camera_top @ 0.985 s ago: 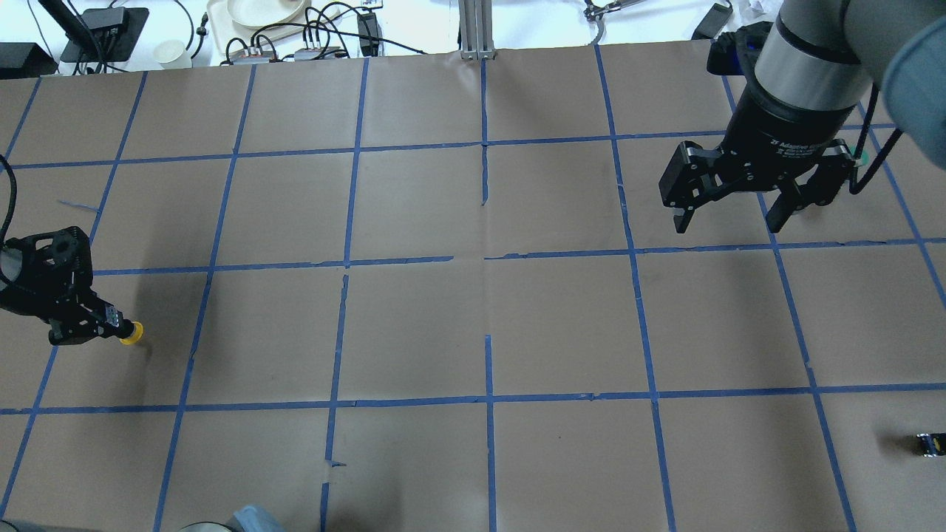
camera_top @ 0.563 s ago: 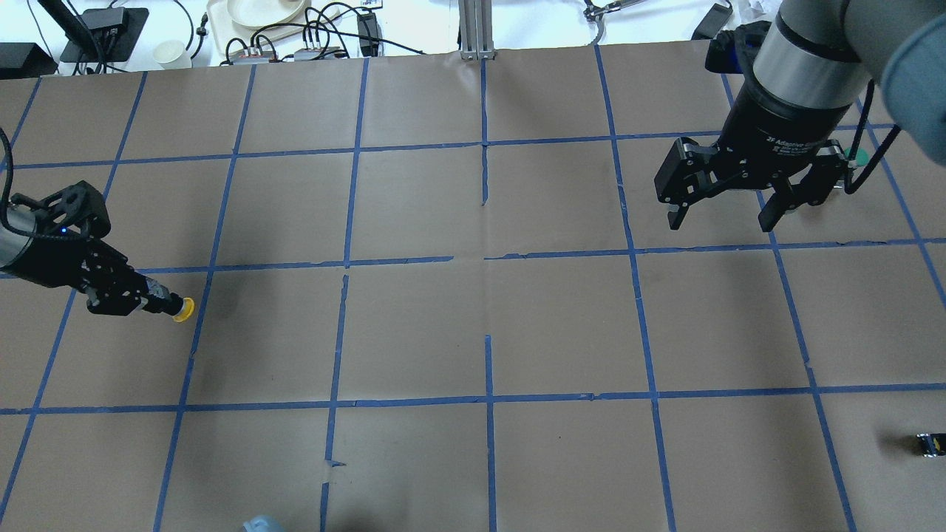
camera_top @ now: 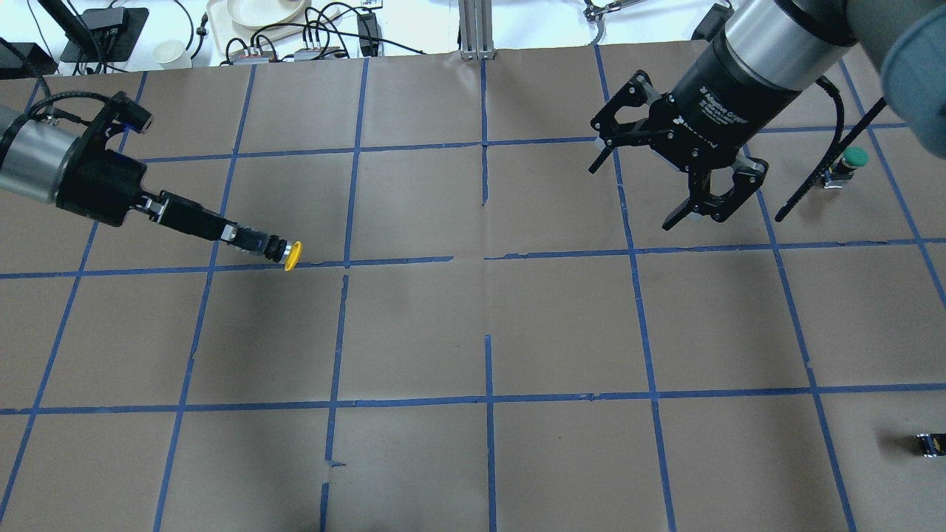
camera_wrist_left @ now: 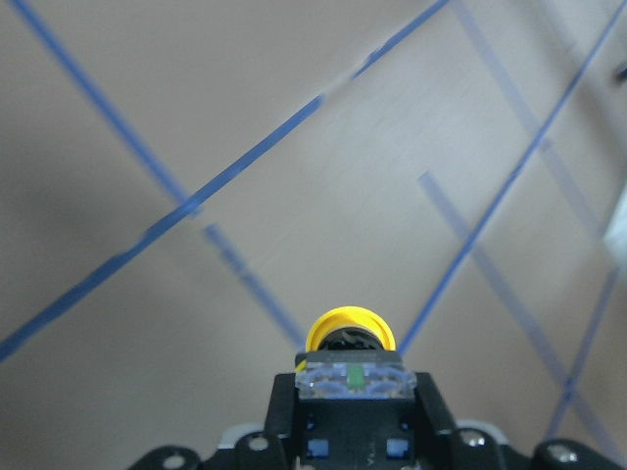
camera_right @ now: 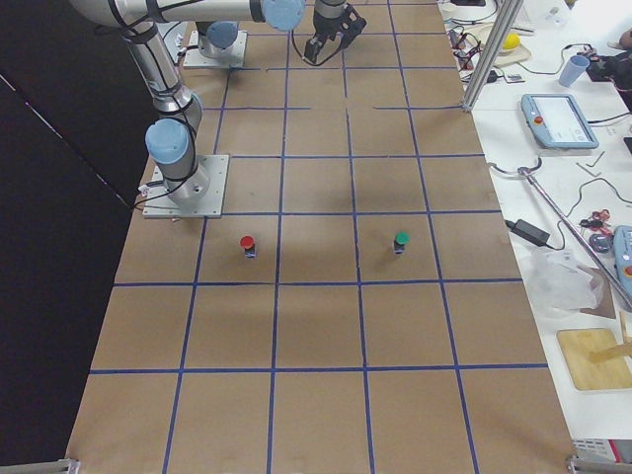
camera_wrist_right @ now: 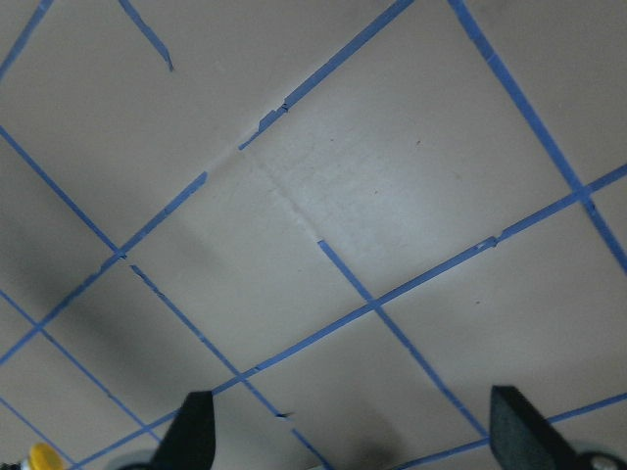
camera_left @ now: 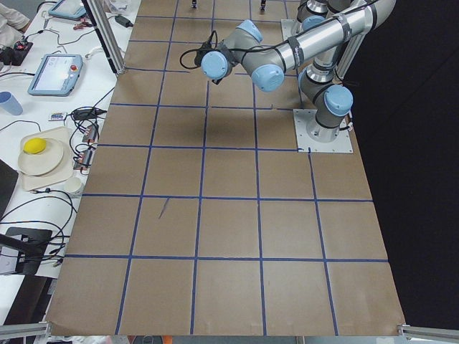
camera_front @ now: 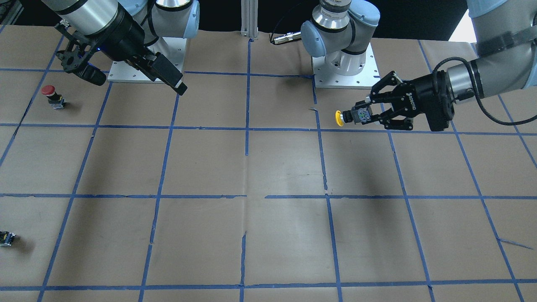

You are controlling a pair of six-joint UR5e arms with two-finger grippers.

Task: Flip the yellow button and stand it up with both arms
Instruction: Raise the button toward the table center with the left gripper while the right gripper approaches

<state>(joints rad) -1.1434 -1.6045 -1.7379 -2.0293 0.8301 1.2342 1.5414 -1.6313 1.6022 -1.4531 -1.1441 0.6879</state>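
My left gripper (camera_top: 253,242) is shut on the black and grey body of the yellow button (camera_top: 293,255) and holds it sideways above the table, its cap pointing toward the table's middle. In the front view this gripper (camera_front: 361,116) is on the right, with the button's cap (camera_front: 338,118) at its tip. The left wrist view shows the cap (camera_wrist_left: 351,330) beyond the clamped body. My right gripper (camera_top: 630,197) is open and empty, raised at the far right, well apart from the button. Its fingers (camera_wrist_right: 196,431) frame the right wrist view, and the yellow cap (camera_wrist_right: 43,457) peeks in at the bottom left corner.
A green-capped button (camera_top: 851,159) stands at the far right. A red-capped button (camera_front: 50,94) stands near the right arm's base. Only the red-capped button's body shows at the near right edge of the top view. Cables and dishes (camera_top: 259,11) lie beyond the far table edge.
My left gripper has carried the yellow button up off the left side and toward the table's middle. My right gripper has swung left and turned, uncovering the green button.
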